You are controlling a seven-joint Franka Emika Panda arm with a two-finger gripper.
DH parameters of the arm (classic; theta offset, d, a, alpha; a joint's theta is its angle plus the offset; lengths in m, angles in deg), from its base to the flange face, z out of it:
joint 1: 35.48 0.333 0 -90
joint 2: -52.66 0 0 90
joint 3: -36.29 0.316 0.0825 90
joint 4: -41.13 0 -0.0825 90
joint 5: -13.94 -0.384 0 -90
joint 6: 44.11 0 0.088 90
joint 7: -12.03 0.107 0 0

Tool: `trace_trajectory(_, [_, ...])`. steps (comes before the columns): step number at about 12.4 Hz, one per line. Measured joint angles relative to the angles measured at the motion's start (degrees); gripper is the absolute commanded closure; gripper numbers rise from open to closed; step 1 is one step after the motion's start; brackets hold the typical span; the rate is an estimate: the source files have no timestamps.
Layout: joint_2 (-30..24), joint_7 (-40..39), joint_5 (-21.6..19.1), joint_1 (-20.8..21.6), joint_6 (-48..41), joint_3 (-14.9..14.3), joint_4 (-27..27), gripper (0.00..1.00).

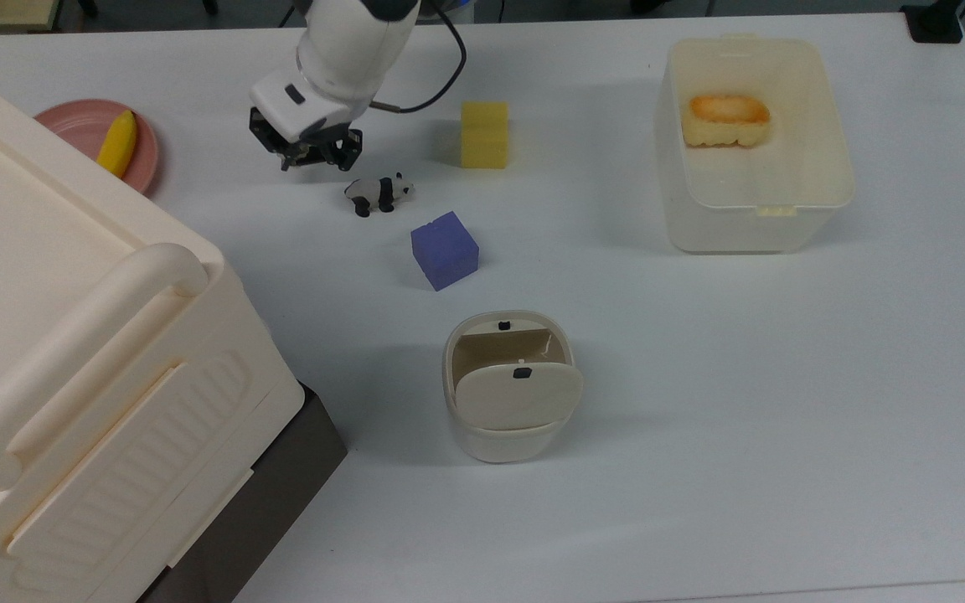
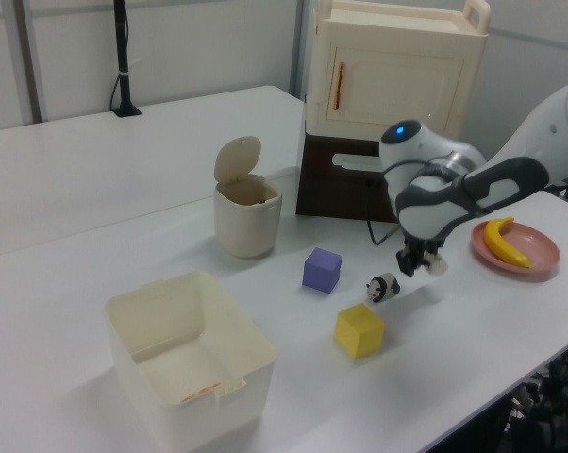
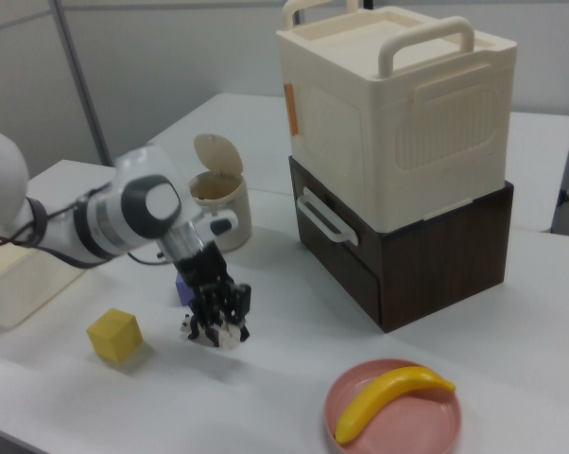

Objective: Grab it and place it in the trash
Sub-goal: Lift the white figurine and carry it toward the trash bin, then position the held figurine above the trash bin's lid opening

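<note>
Just beside the panda figurine point(image 1: 378, 193), above the white table point(image 1: 700, 377), the gripper point(image 2: 422, 265) hangs with its fingers pinched on the paper ball point(image 2: 438, 265) — a small off-white wad showing between them. It is likely featherlight, soft and crushable; a gentle pinch across the middle should hold it. The trash bin point(image 1: 509, 387) — smooth rounded cream plastic, lid tipped open — stands well apart.

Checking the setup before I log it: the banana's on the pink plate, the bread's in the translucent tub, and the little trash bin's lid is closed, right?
Not quite: the trash bin has its lid open, tipped upright, as the left view shows. The rest holds: the banana is on the pink plate, and the bread is in the translucent tub.
</note>
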Motion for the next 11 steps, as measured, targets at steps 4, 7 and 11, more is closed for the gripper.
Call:
trace_trajectory(4, [-5.52,-5.46,-11.93,0.06,-9.8,2.33,10.19,1.0])
trace_trajectory(7, [-5.16,-6.1,-16.6,0.12,-12.26,3.34,20.26,1.0])
trace_trajectory(11, [-1.25,-6.66,-23.32,0.16,-3.18,3.76,25.19,1.0])
